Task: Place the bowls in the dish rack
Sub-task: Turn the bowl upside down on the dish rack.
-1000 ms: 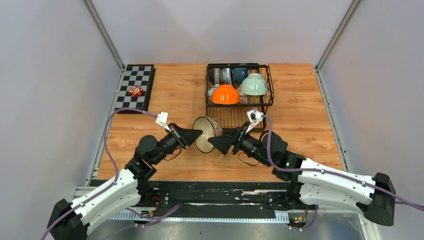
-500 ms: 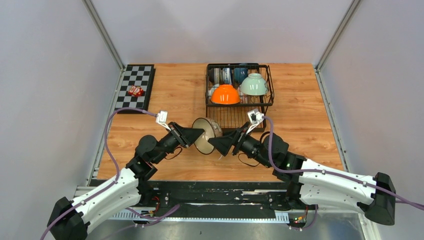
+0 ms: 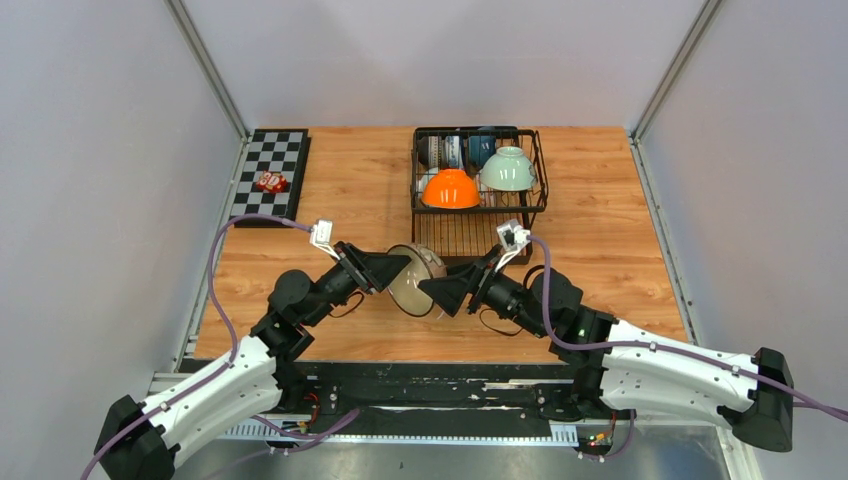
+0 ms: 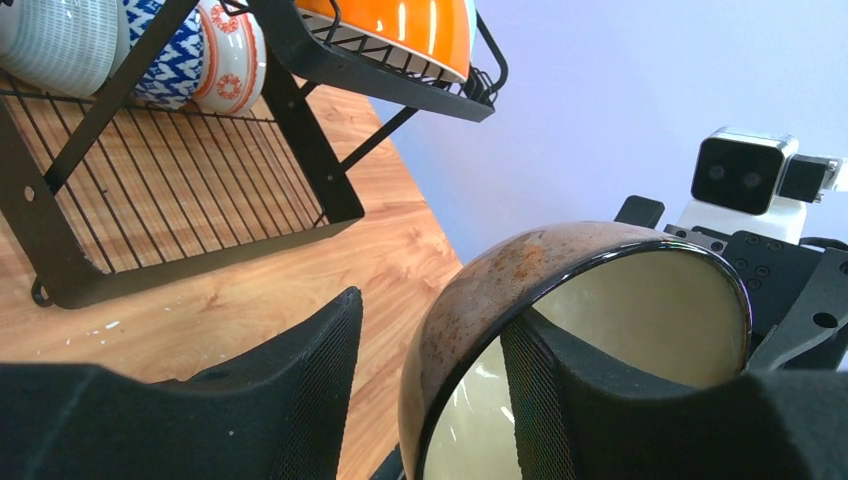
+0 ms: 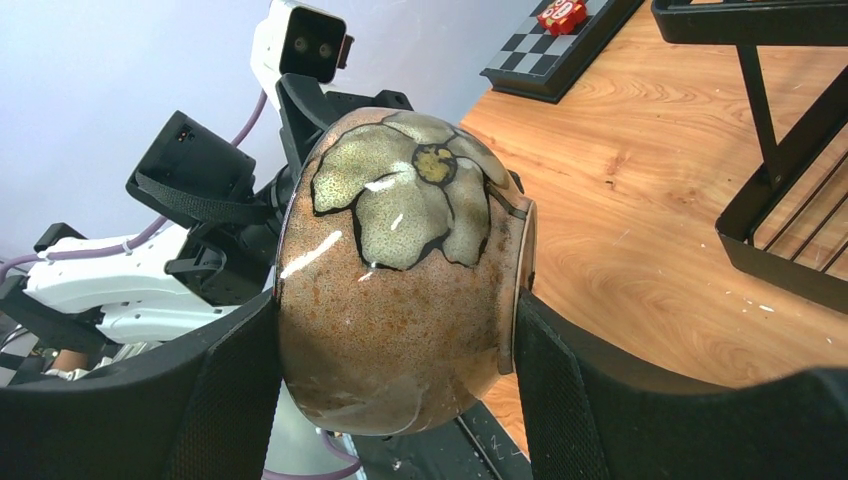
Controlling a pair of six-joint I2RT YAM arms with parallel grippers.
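Left claw [image 4: 428, 330] has spread wide | right claw [image 5: 395, 320] pinches glossy, rust-speckled round bowl [image 5: 400, 200] with cream flower

Wooden table [image 3: 350, 180] bears dish rack [image 3: 470, 235] and checkerboard [image 3: 268, 160].

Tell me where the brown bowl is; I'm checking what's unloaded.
Top view: the brown bowl is mid-table, in the right gripper, beside the left gripper, in front of the dish rack.
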